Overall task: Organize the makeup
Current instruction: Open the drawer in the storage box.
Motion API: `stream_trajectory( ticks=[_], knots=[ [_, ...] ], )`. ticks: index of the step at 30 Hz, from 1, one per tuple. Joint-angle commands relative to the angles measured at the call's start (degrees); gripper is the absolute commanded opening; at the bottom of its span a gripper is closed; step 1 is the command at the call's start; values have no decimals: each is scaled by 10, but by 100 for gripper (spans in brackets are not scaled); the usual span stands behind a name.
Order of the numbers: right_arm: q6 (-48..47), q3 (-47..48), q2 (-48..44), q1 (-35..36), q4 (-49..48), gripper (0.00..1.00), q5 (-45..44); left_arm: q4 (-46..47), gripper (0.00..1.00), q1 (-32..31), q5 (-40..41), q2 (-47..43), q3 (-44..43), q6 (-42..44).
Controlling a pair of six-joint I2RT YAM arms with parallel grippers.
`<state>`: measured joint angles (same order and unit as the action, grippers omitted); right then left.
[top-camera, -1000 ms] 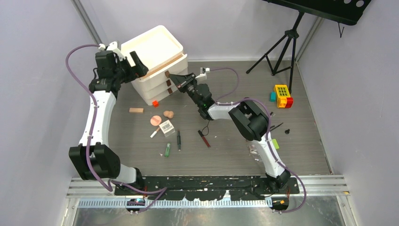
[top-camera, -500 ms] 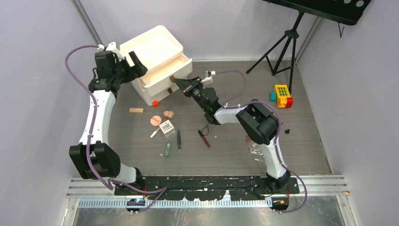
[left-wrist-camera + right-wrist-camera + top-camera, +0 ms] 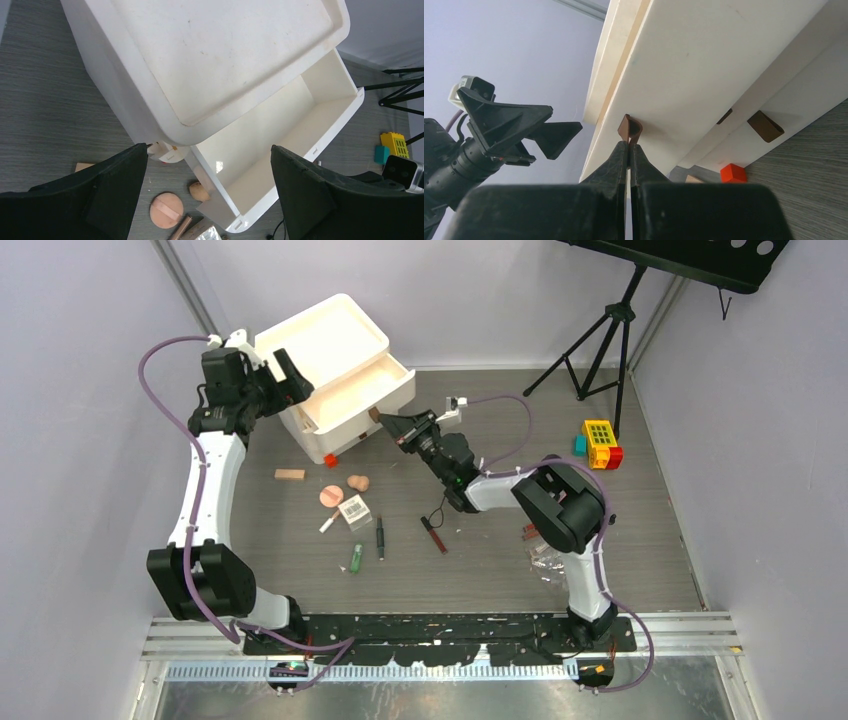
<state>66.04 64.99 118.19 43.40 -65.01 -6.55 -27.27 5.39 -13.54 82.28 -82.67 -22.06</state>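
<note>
A white drawer unit [image 3: 322,340] stands at the back left, its top drawer [image 3: 372,398] pulled out and empty inside [image 3: 280,130]. My right gripper [image 3: 385,420] is shut on the drawer's brown tab handle [image 3: 630,128]. My left gripper [image 3: 283,377] is open and empty, hovering over the unit's top [image 3: 220,45]. On the floor in front lie a pink round puff [image 3: 331,496], peach sponges [image 3: 357,482], a clear barcoded box [image 3: 354,510], a black pencil [image 3: 380,537], a red pencil [image 3: 434,534], a green tube [image 3: 356,558] and a white tube [image 3: 328,523].
A small red cube [image 3: 330,460] sits by the unit's base, a tan wooden block [image 3: 290,474] to its left. Yellow, red and green toy blocks [image 3: 599,444] lie at the far right. A black tripod [image 3: 600,335] stands at the back right. Small items [image 3: 545,555] lie near my right arm.
My right gripper has pulled the top drawer out to the right by its brown tab. The left gripper has stayed in place.
</note>
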Motion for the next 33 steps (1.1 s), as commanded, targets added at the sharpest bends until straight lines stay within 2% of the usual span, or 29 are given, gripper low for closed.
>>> stream_trajectory(
  ticks=[1, 33],
  knots=[
    [-14, -16, -50, 4, -41, 0, -12, 16, 96, 3, -9, -8, -6, 3],
    [-26, -103, -107, 5, -52, 0, -13, 15, 96, 3, -9, -11, -4, 5]
  ],
)
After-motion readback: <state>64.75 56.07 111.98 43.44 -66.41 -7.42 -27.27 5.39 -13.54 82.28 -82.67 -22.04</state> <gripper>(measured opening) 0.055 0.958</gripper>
